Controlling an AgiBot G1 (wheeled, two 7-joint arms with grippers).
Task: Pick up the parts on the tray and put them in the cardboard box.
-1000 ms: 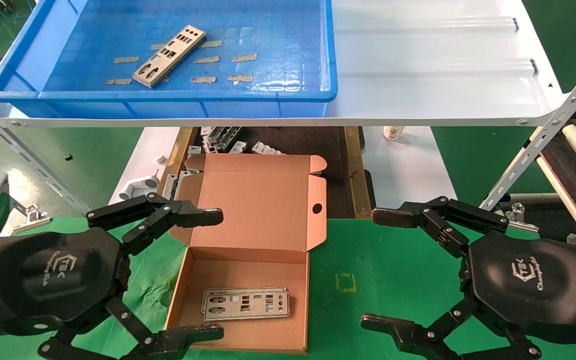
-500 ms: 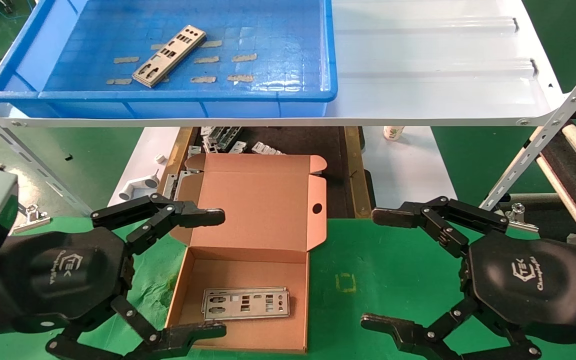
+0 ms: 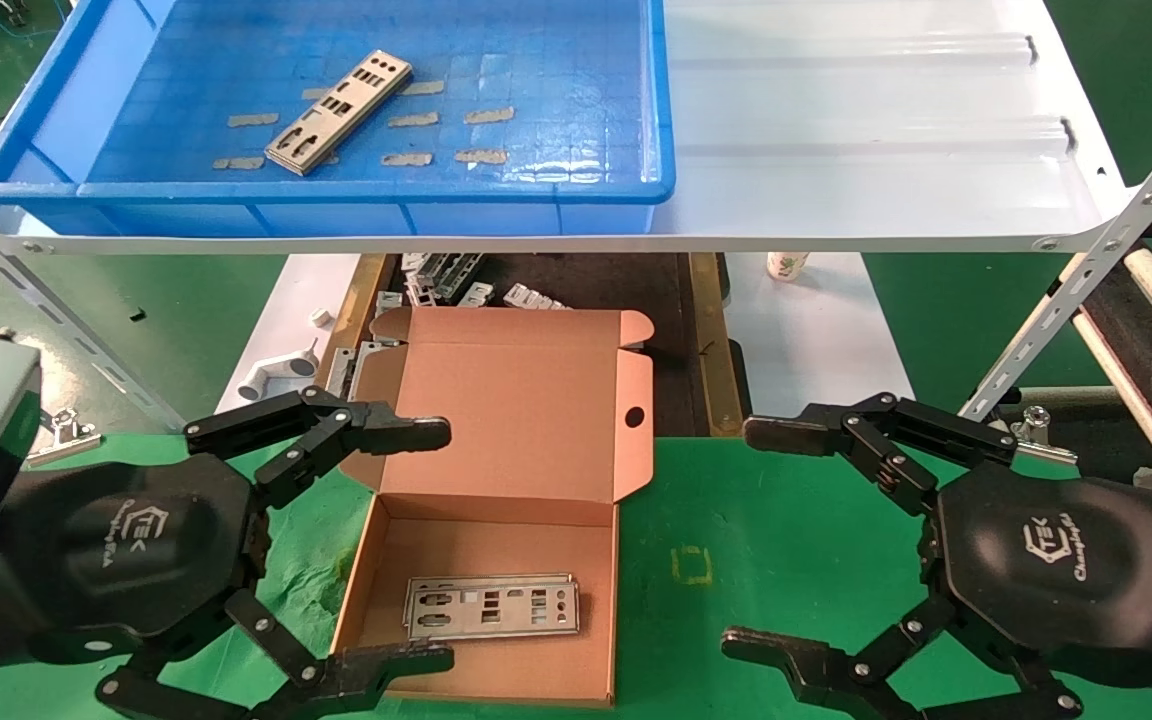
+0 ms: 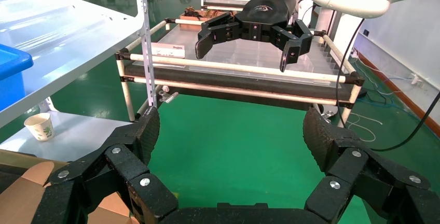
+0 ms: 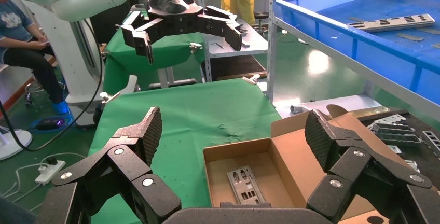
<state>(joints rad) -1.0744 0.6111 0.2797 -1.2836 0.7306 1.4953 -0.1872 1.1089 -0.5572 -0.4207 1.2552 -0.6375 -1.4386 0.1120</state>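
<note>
I have both arms low and near me, over the green mat. My left gripper (image 3: 441,545) sits at the left side of the cardboard box (image 3: 496,480), with its fingers spread wide and nothing in them. One finger reaches over the box's left flap and the other lies at its near left corner. My right gripper (image 3: 751,535) waits on the right, apart from the box. Its fingers are spread wide too, and they are empty.

The box is open, with its lid standing up at the far side. One or two silver parts (image 3: 492,606) already lie flat on its floor; from the edges I think there are two stacked.

One more part (image 3: 339,110) lies far away in the blue tray (image 3: 536,190), up on the white shelf (image 3: 866,130). It lies slanted, near the middle of the tray floor.

So I think I am between drops, and that last part is next. My left arm is closer to it. I must lift up, reach far over the tray rim, and come down over the thin plate. It is flat, so getting a finger under its edge may be hard.
</note>
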